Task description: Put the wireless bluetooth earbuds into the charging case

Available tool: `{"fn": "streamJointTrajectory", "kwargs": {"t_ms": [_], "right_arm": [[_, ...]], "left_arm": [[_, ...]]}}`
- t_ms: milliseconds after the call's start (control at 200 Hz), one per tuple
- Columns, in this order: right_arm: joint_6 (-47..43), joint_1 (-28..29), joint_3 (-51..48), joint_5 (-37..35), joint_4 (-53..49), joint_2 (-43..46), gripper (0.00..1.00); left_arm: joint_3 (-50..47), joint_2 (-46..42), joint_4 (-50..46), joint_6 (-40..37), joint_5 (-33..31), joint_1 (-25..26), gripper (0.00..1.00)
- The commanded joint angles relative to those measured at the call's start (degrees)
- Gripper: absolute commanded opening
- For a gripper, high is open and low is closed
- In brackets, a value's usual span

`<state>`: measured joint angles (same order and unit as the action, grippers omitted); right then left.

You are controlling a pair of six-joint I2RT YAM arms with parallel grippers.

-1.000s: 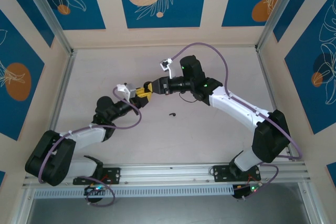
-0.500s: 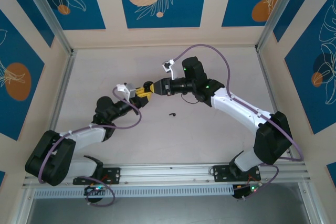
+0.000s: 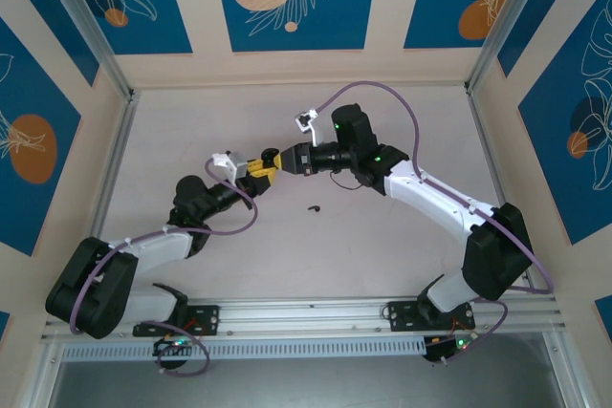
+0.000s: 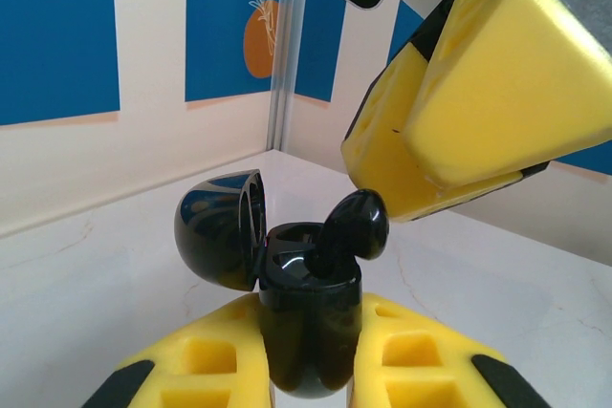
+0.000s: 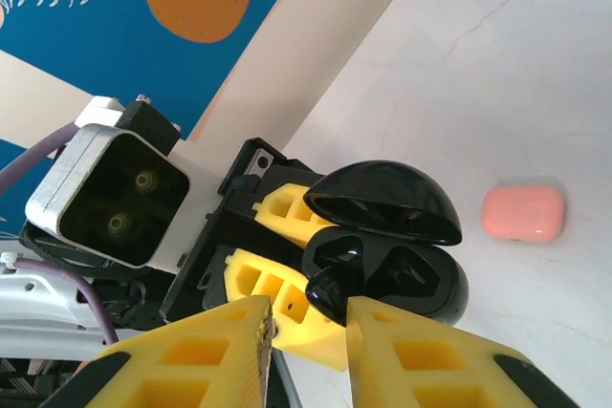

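Note:
The black charging case stands upright with my left gripper shut on its body. Its lid hangs open to the left. One black earbud leans out of the case's right-hand socket, only part way in. My right gripper hovers right at the case, jaws a little apart. The earbud lies against the inner side of one finger, and the other finger stands clear of it. A second black earbud lies on the table in front of both grippers.
A pale pink rounded object lies on the table just beyond the case. The two grippers meet above the middle of the table, with walls on three sides.
My right gripper has edged right, back from the case, and its jaws have narrowed a little. The left arm has held still with the case.

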<state>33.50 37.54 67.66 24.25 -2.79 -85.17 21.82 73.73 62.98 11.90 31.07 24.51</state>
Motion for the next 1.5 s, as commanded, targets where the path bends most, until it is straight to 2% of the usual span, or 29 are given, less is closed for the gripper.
{"fn": "streamJointTrajectory", "kwargs": {"t_ms": [0, 670, 860, 1060, 1230, 1375, 1495], "right_arm": [[0.69, 0.59, 0.17, 1.76, 1.72, -0.12, 0.26], [0.96, 1.13, 2.70, 2.57, 4.08, -3.94, 0.23], [-0.72, 0.93, 2.31, 1.77, 3.15, -1.17, 0.24], [-6.19, -2.18, 3.10, -0.32, -11.02, 2.86, 0.28], [-13.62, -5.28, 11.95, -7.45, -37.17, -1.77, 0.30], [-6.35, -7.17, 15.80, -8.99, -48.07, -9.28, 0.32], [2.41, -7.20, 14.45, -5.53, -49.14, -13.54, 0.38]], "left_arm": [[1.12, -0.25, 1.98, 0.57, 1.30, 0.71, 0.00], [1.03, -0.60, 2.16, 0.52, 1.47, 0.71, 0.00], [0.68, -0.61, 2.11, 0.37, 0.98, 0.72, 0.00], [-0.50, -0.93, 1.60, -0.16, -1.05, 0.71, 0.00], [-2.19, -2.01, -0.30, -0.66, -3.63, 0.71, 0.00], [-3.01, -4.44, -4.90, -2.45, -5.68, 0.72, 0.00], [-3.41, -6.37, -8.63, -3.97, -7.11, 0.71, 0.00]]}}
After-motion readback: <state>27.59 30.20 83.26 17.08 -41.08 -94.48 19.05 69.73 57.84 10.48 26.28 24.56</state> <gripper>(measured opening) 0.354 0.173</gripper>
